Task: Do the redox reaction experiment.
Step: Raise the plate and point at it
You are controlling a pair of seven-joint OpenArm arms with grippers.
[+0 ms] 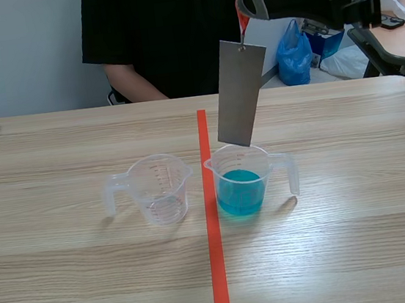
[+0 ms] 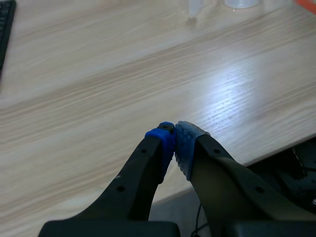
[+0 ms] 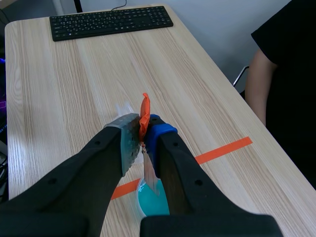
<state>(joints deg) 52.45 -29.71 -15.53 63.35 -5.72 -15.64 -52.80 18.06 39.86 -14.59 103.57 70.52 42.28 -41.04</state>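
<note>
Dipping step: right gripper (image 3: 143, 131) clamped on the orange tab (image 3: 144, 111), grey metal plate (image 1: 241, 91) dangling just over the blue-solution cup (image 1: 240, 187), well off every edge of the table (image 1: 362, 250). Next I'd say lower it straight in. Left gripper (image 2: 174, 140) pinched together, empty, over the near edge

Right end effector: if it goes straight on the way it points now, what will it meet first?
The right end effector points mostly sideways, pinching the orange tab of the hanging metal plate. Below it is the cup of blue liquid; the plate would probably pass above it toward the left side of the table, though depth is unclear.
</note>
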